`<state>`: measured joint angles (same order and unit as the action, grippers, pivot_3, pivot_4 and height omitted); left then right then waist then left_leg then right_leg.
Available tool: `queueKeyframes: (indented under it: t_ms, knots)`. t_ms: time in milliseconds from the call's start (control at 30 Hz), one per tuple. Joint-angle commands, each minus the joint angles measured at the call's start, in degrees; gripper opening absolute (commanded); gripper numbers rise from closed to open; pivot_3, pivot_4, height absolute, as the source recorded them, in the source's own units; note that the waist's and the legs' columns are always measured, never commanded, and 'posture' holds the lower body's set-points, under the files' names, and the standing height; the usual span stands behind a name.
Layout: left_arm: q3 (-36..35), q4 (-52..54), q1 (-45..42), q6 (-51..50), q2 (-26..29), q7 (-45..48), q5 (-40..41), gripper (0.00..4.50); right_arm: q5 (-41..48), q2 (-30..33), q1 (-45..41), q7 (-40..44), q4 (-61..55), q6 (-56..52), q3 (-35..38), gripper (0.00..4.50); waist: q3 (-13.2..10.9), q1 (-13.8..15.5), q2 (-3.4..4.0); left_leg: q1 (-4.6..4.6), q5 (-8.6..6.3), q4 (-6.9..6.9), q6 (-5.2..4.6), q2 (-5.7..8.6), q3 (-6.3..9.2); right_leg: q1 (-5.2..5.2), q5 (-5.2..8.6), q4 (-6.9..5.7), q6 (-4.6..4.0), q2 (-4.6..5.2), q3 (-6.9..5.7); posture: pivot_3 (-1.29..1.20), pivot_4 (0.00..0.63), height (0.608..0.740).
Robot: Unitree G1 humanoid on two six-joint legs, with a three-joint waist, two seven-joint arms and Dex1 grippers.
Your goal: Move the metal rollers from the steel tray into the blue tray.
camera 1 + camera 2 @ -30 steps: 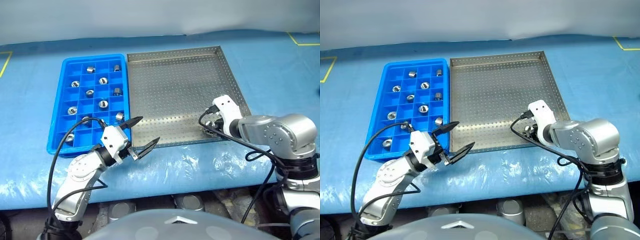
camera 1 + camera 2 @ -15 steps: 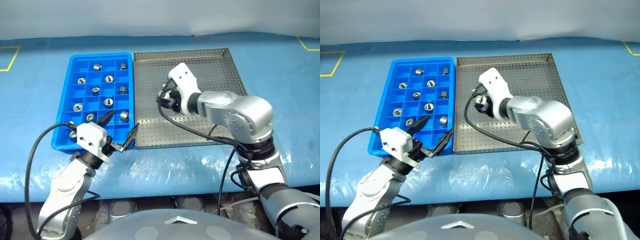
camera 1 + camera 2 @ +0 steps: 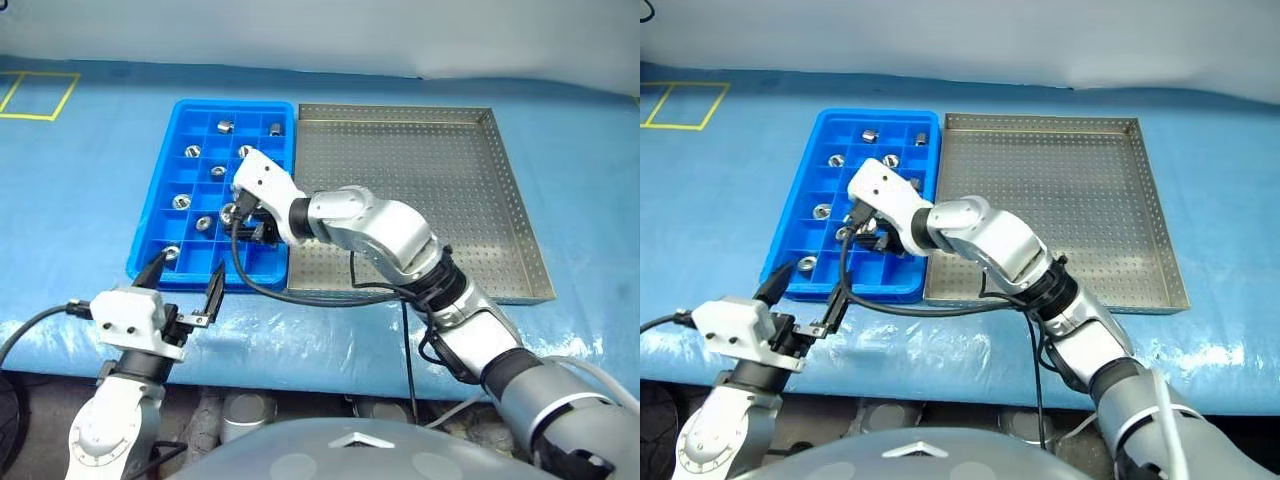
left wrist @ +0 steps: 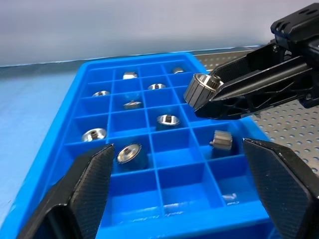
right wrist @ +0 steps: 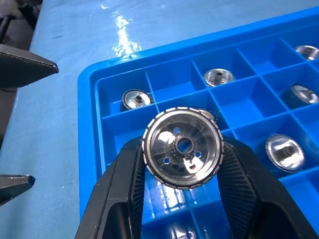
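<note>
Above the bright blue gridded plastic tray, right gripper clamps 1 shiny hollow metal roller; left gripper gapes wide, empty.

Right gripper clamps a metal roller above the blue tray

metal rollers: shiny silver metal | blue tray: smooth glossy plastic | steel tray: dull grey metal, full of holes | fingers: matt black, ridged

Bright, even light; glare on the table cover; sharp focus.
</note>
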<state>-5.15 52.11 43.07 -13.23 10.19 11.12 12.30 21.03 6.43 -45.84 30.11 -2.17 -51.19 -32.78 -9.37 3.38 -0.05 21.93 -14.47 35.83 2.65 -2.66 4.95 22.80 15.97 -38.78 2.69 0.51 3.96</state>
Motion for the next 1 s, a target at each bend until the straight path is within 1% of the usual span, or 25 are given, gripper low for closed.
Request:
queueKeyframes:
  t_ms: [33,233,300,400,467,533,633,733,900,1000]
  knots:
    - [-0.30,3.27,1.63,2.72,-0.80,-0.68,-0.82,4.50,-2.02,-1.15,0.62,2.88,2.18,3.42,-1.08,1.69,0.00,0.91,0.00,0.00,0.00,0.00,0.00,0.00,0.00,0.00,0.01,0.00,0.00,-0.01,-0.01,0.39,0.150,0.740]
    - [1.28,2.72,1.21,3.07,-0.93,-0.41,-1.33,4.50,-4.73,-0.76,2.72,6.33,6.83,3.64,-2.21,1.69,0.00,2.24,0.00,0.00,0.00,-0.01,0.00,0.00,0.00,0.01,0.04,0.01,0.01,-0.01,-0.02,0.38,0.150,0.740]
    - [1.81,2.49,0.32,2.79,-0.60,-0.13,-1.19,4.50,-5.55,-0.79,3.41,6.31,7.74,2.83,-2.01,2.42,0.01,2.23,0.02,0.00,0.00,0.00,0.01,0.00,0.00,0.01,0.04,0.01,0.02,-0.01,-0.02,0.37,0.150,0.740]
    - [1.89,2.11,-0.43,2.48,0.04,0.55,-0.85,4.50,-6.32,-0.28,4.14,6.96,7.03,2.12,-2.03,3.25,0.02,2.14,0.03,-0.02,0.00,-0.02,0.01,-0.01,0.00,0.00,0.05,0.00,0.03,-0.02,-0.01,0.34,0.150,0.740]
    - [1.92,1.63,-1.07,2.36,0.61,1.32,-0.50,4.50,-6.07,-0.09,4.56,7.09,5.30,1.25,-1.03,3.92,0.02,2.11,0.03,-0.02,0.00,-0.02,0.01,-0.01,0.00,0.00,0.07,0.01,0.06,-0.02,-0.01,0.32,0.150,0.740]
    - [1.93,1.00,-2.15,2.15,1.34,2.08,-0.22,4.50,-5.54,-0.46,5.02,6.21,3.10,0.60,1.48,4.46,0.02,2.08,0.03,-0.01,0.00,-0.02,0.01,0.00,0.00,-0.01,0.07,0.02,0.05,-0.01,-0.01,0.31,0.150,0.740]
    - [1.34,0.11,-5.39,1.30,2.49,2.91,0.72,4.50,-3.24,-2.15,6.87,3.16,-2.00,0.55,9.14,4.46,0.01,1.77,0.02,0.02,-0.01,-0.04,0.03,0.00,-0.01,0.02,0.02,0.04,-0.03,-0.01,-0.01,0.26,0.150,0.740]
    - [0.36,-0.80,-9.65,-0.32,3.95,3.71,1.66,4.50,-2.26,-3.01,10.31,-0.74,-7.97,4.15,16.39,4.46,0.01,1.38,0.02,0.07,-0.01,-0.03,0.03,-0.01,0.01,0.05,0.01,0.02,-0.03,-0.02,-0.04,0.22,0.150,0.740]
    - [-0.15,-4.51,-19.69,-4.83,7.49,5.00,2.77,4.50,-4.58,1.31,17.94,-5.34,-17.07,10.13,24.27,4.46,0.04,0.20,0.01,0.06,0.01,0.02,0.07,0.01,0.01,-0.03,0.00,0.05,0.01,0.01,-0.04,0.12,0.150,0.740]
    - [1.45,-9.22,-26.08,-7.75,10.38,6.12,0.70,4.50,-5.55,6.31,22.81,-4.64,-19.11,12.82,27.13,4.46,0.04,-1.33,0.02,0.04,0.04,0.05,0.12,0.01,0.00,-0.04,-0.03,0.02,0.01,0.01,-0.03,0.06,0.150,0.740]
